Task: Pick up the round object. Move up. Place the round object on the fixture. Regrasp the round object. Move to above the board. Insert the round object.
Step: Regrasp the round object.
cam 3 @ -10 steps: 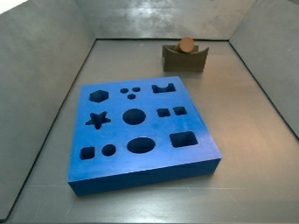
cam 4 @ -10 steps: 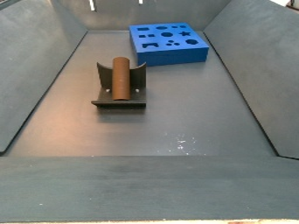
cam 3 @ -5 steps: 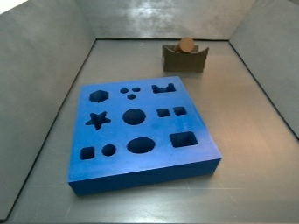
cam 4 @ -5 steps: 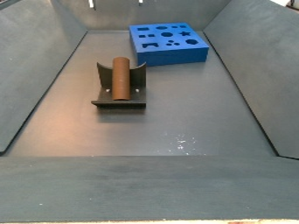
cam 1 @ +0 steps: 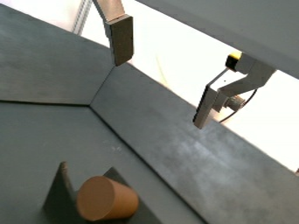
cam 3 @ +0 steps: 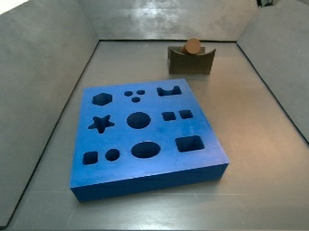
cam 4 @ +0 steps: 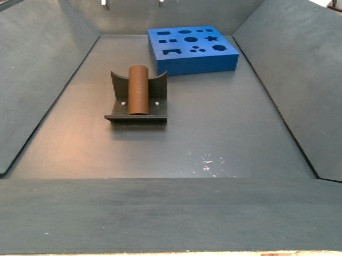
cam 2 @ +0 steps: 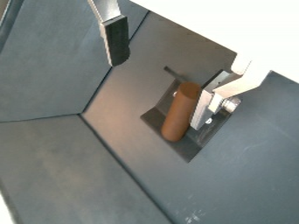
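So the round object (cam 4: 134,88) is lying in the notch of the fixture (cam 4: 135,114), at the far end in a side view (cam 3: 191,46), well apart from the board (cam 3: 145,135). The gripper (cam 2: 163,61) hangs high above it, fingers spread wide, holding nothing. I reckon the regrasp is up next: come in at a slant, centre the peg between the pads (cam 2: 117,42), and clamp mid-length so it doesn't tilt before insertion.
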You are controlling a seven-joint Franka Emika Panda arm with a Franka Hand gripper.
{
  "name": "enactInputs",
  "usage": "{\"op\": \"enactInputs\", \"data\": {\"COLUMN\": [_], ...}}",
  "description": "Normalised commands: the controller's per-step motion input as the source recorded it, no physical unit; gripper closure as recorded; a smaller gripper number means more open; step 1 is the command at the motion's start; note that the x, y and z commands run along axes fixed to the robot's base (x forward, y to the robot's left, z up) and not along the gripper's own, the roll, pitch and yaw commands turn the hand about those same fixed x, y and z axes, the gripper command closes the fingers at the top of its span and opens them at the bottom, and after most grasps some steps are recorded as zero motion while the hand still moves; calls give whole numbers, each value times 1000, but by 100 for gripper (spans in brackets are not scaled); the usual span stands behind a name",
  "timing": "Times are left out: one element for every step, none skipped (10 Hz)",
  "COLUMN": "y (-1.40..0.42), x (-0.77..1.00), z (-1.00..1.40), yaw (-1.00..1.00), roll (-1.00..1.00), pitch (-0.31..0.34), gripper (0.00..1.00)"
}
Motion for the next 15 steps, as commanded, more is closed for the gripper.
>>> {"op": "enactInputs", "data": {"y": [-39, -43, -46, -46, -38, -39, 72, 71, 66, 62, 60, 56, 51, 48, 42], "x": [75, 87, 92, 94, 88, 79, 32, 38, 50, 60, 66, 72, 82, 93, 100], "z": [-15, -20, -20, -17, -17, -12, -1000, -1000, -1000, -1000, -1000, -1000, -1000, -1000, -1000], "yaw": [79, 129, 109, 128, 160, 184, 218, 223, 210, 192, 168, 136, 85, 49, 14], "roll": [1000, 1000, 867, 664, 445, 337, 204, 180, 162, 136, 121, 113, 113, 112, 120], "pitch": [149, 216, 220, 213, 183, 149, 131, 91, 23, -65, -126, -174, -193, -196, -187], "gripper": [0, 0, 0, 0, 0, 0, 0, 0, 0, 0, 0, 0, 0, 0, 0]}}
